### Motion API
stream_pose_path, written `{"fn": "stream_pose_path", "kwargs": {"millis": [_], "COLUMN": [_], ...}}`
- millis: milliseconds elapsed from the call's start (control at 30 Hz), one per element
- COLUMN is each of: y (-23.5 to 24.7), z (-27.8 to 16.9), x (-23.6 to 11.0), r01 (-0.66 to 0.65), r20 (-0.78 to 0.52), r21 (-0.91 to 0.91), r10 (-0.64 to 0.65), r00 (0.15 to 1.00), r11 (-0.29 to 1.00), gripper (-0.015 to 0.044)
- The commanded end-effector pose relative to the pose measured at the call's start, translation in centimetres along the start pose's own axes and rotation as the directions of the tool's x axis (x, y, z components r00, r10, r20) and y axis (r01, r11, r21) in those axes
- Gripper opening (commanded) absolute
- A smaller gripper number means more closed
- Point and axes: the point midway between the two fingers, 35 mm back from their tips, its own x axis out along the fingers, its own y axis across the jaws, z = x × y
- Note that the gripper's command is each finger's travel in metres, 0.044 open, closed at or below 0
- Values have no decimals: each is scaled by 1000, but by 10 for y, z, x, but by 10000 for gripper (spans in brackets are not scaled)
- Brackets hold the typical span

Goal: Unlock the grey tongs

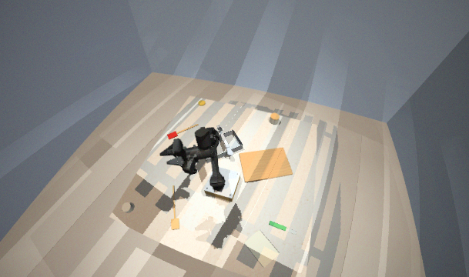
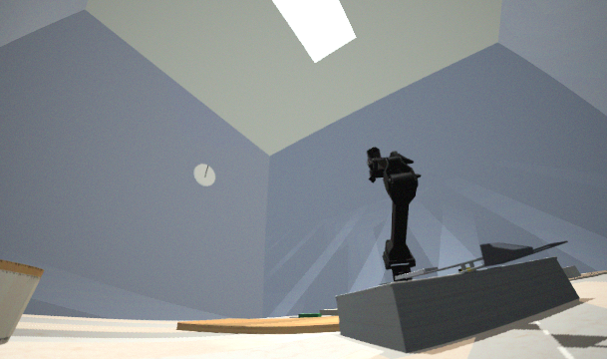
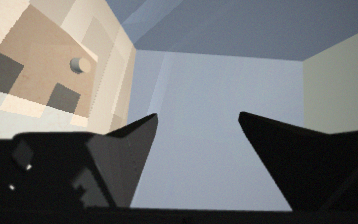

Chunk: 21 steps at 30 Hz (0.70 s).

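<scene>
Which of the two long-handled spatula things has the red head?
The one lying beyond the arm, left of the roasting tin. Its flat head is red; the other spatula, nearer the camera, has a pale orange head.

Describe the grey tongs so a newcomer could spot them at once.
Start at the orange wooden board right of the black arm. Left of its far corner sits the open grey roasting tin. The pale grey tongs lie across its near rim, the only slim metal strip there.

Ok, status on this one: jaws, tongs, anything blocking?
Gripper open, empty, aimed at the wall. Tongs untouched across the roasting tin. Wooden board free, nothing blocking.
</scene>
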Motion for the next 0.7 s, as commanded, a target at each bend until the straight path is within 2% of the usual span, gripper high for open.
{"fn": "stream_pose_path", "kwargs": {"millis": [0,133,167,300,467,667], "y": [0,-2,-2,-6,-10,-11], "z": [1,12,18,50,96,118], "x": [0,-2,-3,-13,-38,-56], "r01": [1,13,19,44,61,65], "r20": [5,60,85,233,438,546], "r21": [-1,19,11,12,44,66], "r10": [-1,-14,-20,-46,-74,-91], "r00": [1000,998,996,971,896,833], "r11": [1000,1000,1000,999,997,996], "gripper": [374,269,260,260,260,260]}}
